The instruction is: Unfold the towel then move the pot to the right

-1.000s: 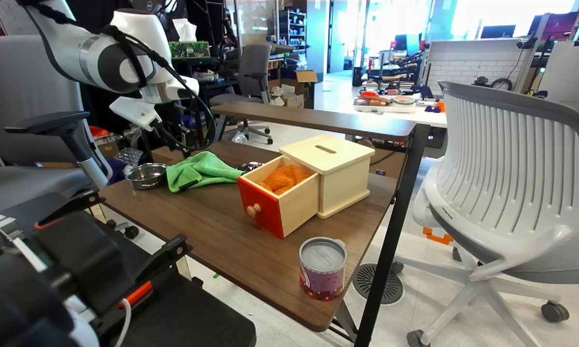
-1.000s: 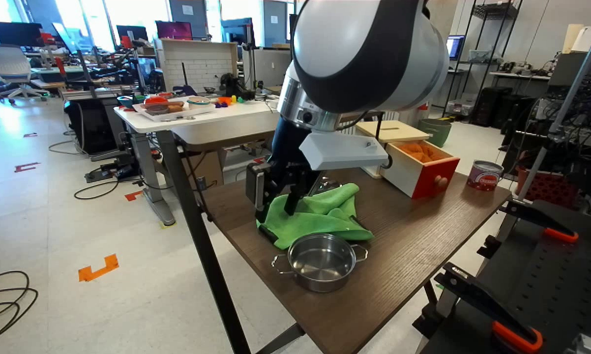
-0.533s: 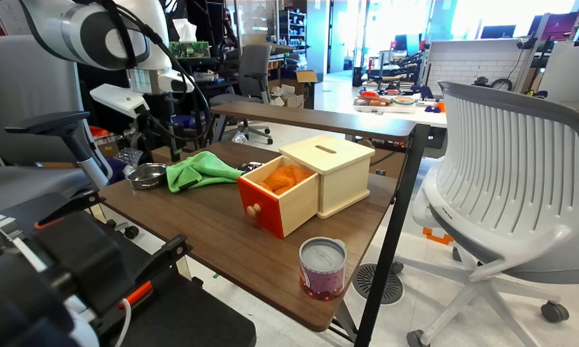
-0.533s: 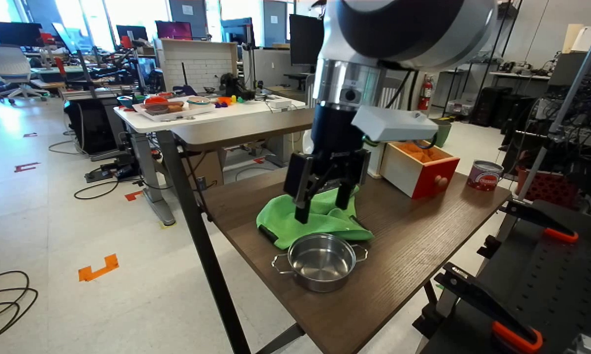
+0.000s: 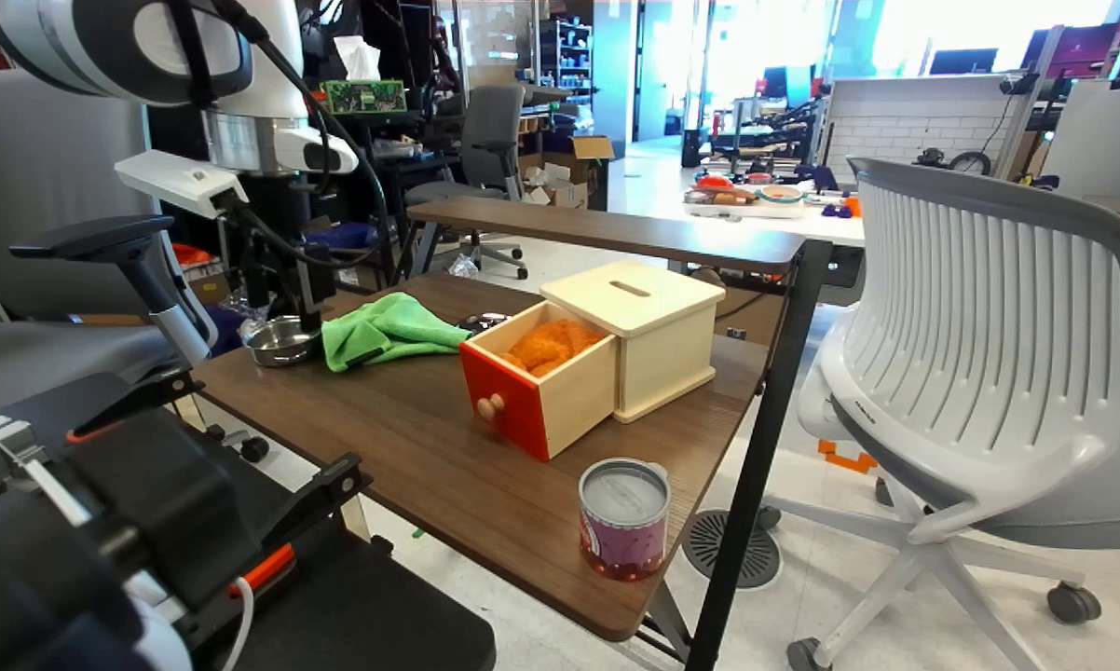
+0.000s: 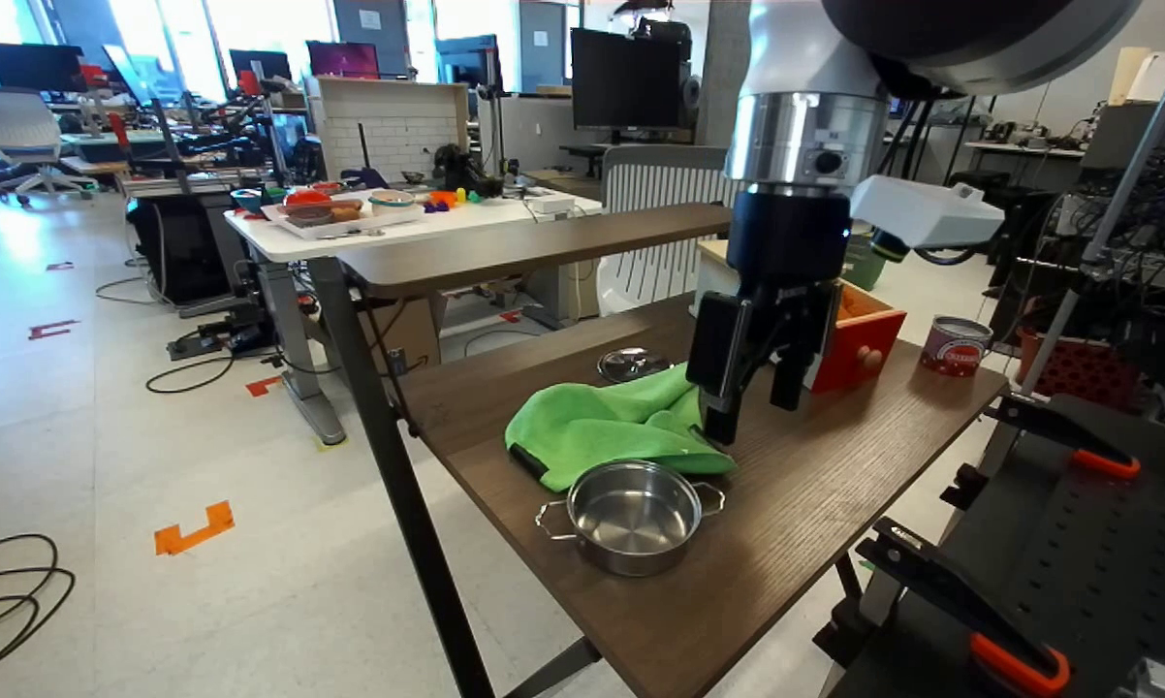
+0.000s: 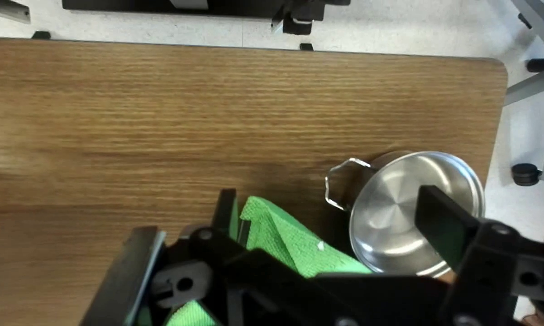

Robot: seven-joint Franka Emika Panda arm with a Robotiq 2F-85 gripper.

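Green towel [image 6: 592, 427] lies rumpled on the table [image 6: 815, 485], just beside the steel pot [image 6: 634, 519]; I cannot tell whether they touch. Pot upright, near the table's end. My claw [image 6: 754, 412] points down, fingers [image 7: 441, 228] well apart in the wrist view; contact with the towel I cannot judge. Shiny lid [image 6: 631, 364] on the towel's other side.

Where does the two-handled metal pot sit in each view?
In an exterior view: pot left of centre, left of the green towel.
In an exterior view: pot lower middle, below the green towel.
Wrist view: pot right of centre, right of the green towel, partly behind a gripper finger.
Shared landmark: the green towel.
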